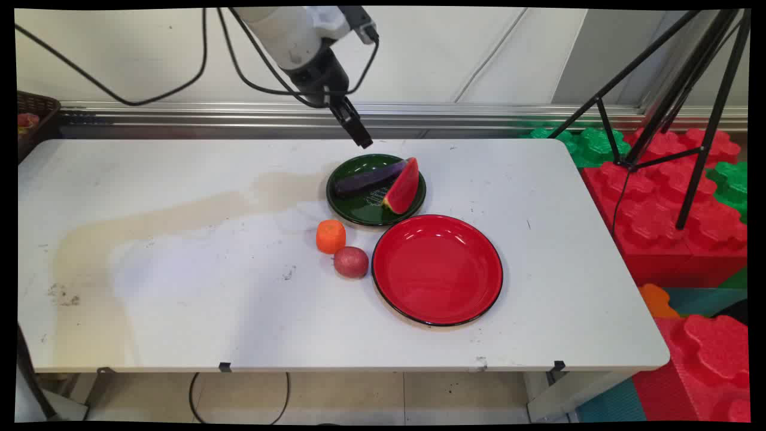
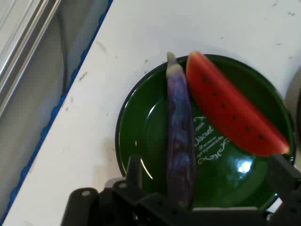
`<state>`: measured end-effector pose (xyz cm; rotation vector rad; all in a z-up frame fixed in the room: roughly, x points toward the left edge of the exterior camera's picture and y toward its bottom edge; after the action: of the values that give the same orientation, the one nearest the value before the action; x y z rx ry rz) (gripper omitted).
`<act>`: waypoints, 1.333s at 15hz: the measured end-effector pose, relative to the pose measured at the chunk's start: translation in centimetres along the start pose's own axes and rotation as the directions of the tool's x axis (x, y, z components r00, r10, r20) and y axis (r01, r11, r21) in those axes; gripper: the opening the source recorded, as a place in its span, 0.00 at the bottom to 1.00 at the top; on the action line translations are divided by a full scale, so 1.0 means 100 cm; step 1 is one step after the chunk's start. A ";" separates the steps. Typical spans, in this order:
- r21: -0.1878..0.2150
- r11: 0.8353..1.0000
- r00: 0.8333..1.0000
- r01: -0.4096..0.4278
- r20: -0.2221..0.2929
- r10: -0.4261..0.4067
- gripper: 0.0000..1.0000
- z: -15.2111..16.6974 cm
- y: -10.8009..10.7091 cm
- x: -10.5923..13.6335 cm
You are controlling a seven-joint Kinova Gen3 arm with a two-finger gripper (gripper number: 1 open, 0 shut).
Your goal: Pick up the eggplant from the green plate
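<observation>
My black gripper [image 1: 361, 137] hangs open and empty well above a dark green plate [image 1: 358, 211]. On that plate lie a purple eggplant [image 1: 368, 178] and a red watermelon slice [image 1: 404, 188], side by side. In the hand view the green plate [image 2: 141, 136] lies below the gripper [image 2: 207, 175]. There the eggplant [image 2: 179, 141] runs lengthwise between the spread fingers, closer to the left one. The watermelon slice [image 2: 230, 108] lies to its right. Nothing is held.
An empty red plate [image 1: 437, 269] sits just in front of the green one. An orange carrot piece [image 1: 331, 236] and a reddish potato [image 1: 350, 262] lie to its left. A basket [image 1: 33, 117] stands at the far left; foam blocks [image 1: 670, 197] and a tripod [image 1: 688, 90] are on the right.
</observation>
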<state>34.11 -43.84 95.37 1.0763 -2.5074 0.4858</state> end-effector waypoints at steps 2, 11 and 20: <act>0.004 1.000 1.000 0.004 0.025 -0.004 1.00 0.020 -0.004 0.003; 0.021 1.000 0.993 0.013 0.114 -0.015 1.00 0.093 -0.012 0.003; 0.015 1.000 0.988 0.013 0.153 -0.015 1.00 0.155 -0.013 -0.004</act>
<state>32.30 -51.33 81.86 1.1771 -2.6300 0.4325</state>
